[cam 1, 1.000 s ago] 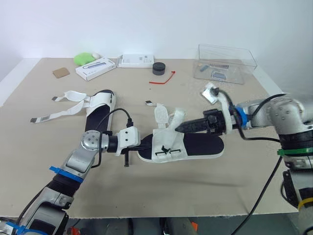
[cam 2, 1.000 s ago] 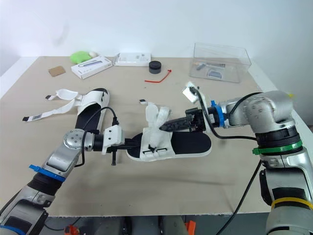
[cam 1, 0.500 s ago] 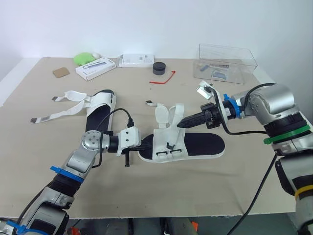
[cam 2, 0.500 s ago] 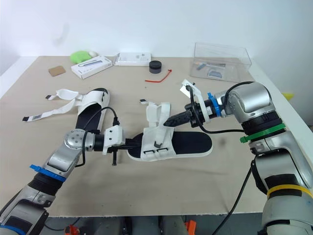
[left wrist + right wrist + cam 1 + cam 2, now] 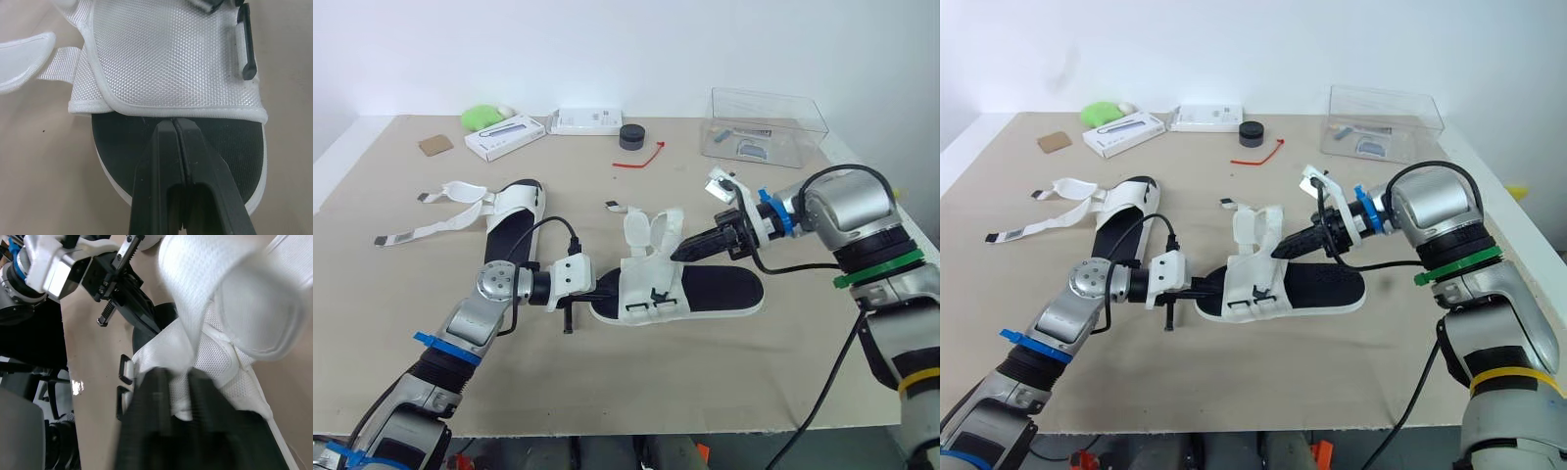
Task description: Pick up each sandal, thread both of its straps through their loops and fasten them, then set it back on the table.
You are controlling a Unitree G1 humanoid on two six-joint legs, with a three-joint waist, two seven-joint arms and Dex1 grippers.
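My tan surface (image 5: 724,372) carries one sandal (image 5: 710,292), lying flat with its toe end under my left pincer (image 5: 605,291) and its straps by my right pincer (image 5: 677,253). A second sandal (image 5: 514,220) lies beyond my left pincer, straps spread loose. Well past both pincers lie white boxes (image 5: 504,135), a green lump (image 5: 481,117), a brown square (image 5: 435,145), a black puck (image 5: 630,136) and a red tie (image 5: 641,159). A clear box (image 5: 766,127) sits beyond my right pincer.

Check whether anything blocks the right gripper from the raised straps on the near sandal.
Nothing visible does. The right gripper is right beside the raised straps of the near sandal, with nothing between them. The left gripper rests on the sandal's other end, away from that path.
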